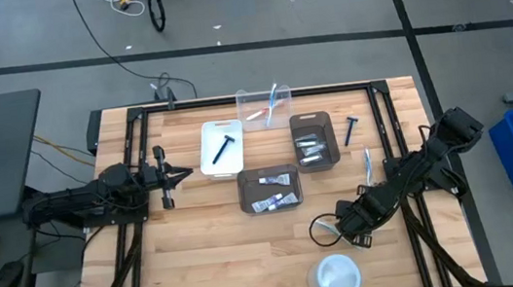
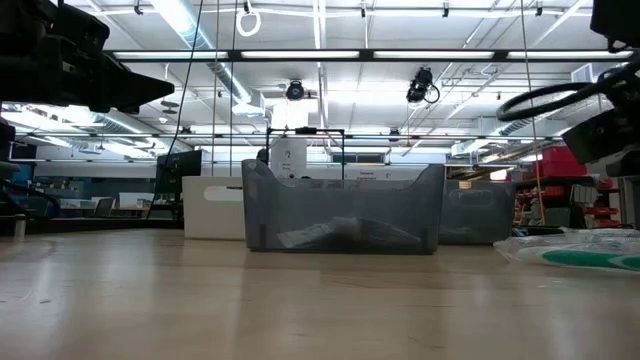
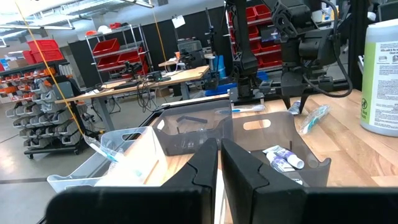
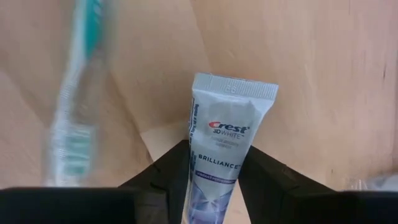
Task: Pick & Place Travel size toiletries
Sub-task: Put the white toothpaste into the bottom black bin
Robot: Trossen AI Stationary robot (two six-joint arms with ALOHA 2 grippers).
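A small white Crest toothpaste tube [image 4: 227, 143] lies on the wooden table, with my right gripper [image 4: 214, 171] pointing down over it and closing on its sides. In the high view my right gripper [image 1: 359, 234] covers the tube, near the table's front right. A teal-and-clear toothbrush [image 4: 78, 106] lies beside the tube. My left gripper [image 1: 182, 176] waits level at the table's left edge, shut and empty [image 3: 219, 149]. My right gripper is closing on the toothpaste tube with its two fingers, one on each long side of the printed middle [image 4: 217, 177]. The fingers come from above, pointing down, and lie across the tube. The crimped flat end [image 4: 235, 87] sticks out beyond them. The cap end is hidden by the gripper.
A clear bin [image 1: 265, 106] stands at the far edge. A white bin [image 1: 221, 148] holds a black razor, and two dark grey bins [image 1: 313, 139] [image 1: 270, 189] hold small tubes. Loose on the table lie a razor [image 1: 350, 130] and a toothbrush [image 1: 368, 164]. A round white dish [image 1: 338, 276] sits near front.
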